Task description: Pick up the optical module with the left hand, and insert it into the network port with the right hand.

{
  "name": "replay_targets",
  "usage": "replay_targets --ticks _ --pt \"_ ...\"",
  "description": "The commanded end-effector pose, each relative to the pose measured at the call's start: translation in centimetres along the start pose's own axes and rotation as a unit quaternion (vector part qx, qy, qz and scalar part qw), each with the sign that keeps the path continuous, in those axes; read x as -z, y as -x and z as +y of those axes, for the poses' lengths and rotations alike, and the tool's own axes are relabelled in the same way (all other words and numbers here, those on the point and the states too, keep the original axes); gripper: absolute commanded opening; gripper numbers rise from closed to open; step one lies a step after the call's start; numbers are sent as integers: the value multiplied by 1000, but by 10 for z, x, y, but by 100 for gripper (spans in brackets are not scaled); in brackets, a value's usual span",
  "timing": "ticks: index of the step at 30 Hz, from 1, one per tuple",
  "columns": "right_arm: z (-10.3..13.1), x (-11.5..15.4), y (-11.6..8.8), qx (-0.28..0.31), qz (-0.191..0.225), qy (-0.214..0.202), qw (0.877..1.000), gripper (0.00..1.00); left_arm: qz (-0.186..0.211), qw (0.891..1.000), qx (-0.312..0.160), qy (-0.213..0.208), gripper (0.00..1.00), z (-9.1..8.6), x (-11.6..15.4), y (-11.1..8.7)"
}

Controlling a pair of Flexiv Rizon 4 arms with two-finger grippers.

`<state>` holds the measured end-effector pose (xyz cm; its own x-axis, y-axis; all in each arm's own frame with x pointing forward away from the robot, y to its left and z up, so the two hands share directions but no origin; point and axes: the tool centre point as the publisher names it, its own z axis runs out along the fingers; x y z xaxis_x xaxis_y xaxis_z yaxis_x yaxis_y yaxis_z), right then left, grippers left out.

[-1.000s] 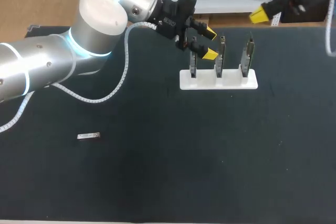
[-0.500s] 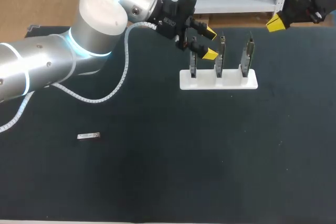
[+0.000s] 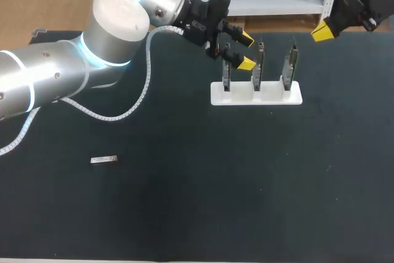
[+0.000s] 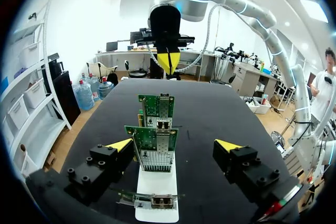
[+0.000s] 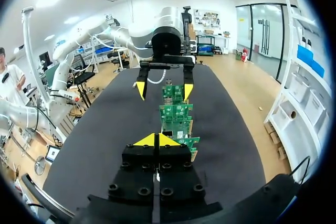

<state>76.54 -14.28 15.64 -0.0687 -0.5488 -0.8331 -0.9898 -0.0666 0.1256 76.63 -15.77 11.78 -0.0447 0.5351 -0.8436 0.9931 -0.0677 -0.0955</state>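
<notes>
Over the last second the right gripper (image 3: 321,30) has swung to the right along the table's far edge, while the left arm has kept still. In the right wrist view the right gripper's yellow tips are pressed together with nothing between them. It hangs by the far edge, in line with the row of cards and well apart from them.

The left gripper (image 4: 174,145) has its fingers spread wide and holds nothing. It hovers at the left end of the white holder (image 3: 255,94). In its own wrist view the nearest network card (image 4: 149,199) lies just under it, and the middle card (image 4: 153,146) rises in the gap ahead, touching neither finger. The far card (image 4: 156,107) stands behind that. All three green cards stand upright in the holder, their metal ports showing.

The optical module (image 3: 103,160), a small silvery bar, lies flat on the dark table (image 3: 197,214). It is over at the left, well apart from the holder and from both grippers.
</notes>
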Motion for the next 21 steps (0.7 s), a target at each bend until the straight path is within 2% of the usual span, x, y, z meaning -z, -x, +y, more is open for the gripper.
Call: replay_targets --ticks 1,10,11,12,13,21 --pt "4 -2 0 4 4 -8 1000 0 2 1000 1 -2 100 2 0 1" --pt "4 -4 2 6 5 -16 1000 0 2 1000 1 -2 100 2 0 1" --pt "4 -5 2 5 5 -16 1000 16 2 1000 1 -2 100 2 0 1" --pt "3 -5 2 5 5 -15 1000 83 2 1000 1 -2 100 2 0 1" --pt "3 -5 3 4 6 -16 1000 100 2 1000 1 -2 100 2 0 1" --pt "3 -5 3 4 6 -16 1000 100 2 1000 1 -2 100 2 0 1"
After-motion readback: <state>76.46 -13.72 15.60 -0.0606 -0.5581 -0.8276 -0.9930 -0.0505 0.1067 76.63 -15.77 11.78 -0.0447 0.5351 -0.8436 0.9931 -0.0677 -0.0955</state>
